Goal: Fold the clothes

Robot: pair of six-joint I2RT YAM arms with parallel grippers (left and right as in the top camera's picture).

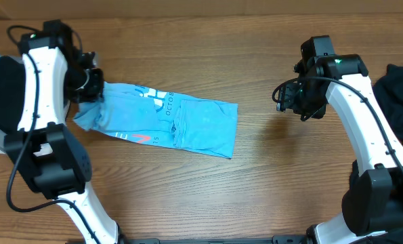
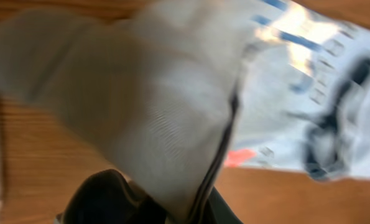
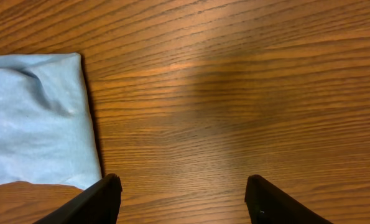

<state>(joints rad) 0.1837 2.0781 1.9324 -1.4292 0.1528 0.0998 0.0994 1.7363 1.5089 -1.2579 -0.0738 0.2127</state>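
T-shirt point(image 1: 187, 125), sky-blue and folded into a long band, lies on the worktop point(image 1: 255, 196). Its long axis runs side to side from the left arm toward the right arm, slanting slightly toward the robot. A black garment point(image 1: 399, 85) sits well apart at the far right edge. The left end effector point(image 1: 96, 91) is at the band's left end, pinching bunched fabric. The right end effector point(image 1: 286, 98) hovers spread and empty over bare wood near the opposite short edge, so the shirt lies to its left.

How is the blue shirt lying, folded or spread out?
Folded: the blue shirt is a narrow strip, its lettering cut off, with the left gripper pinching one end.
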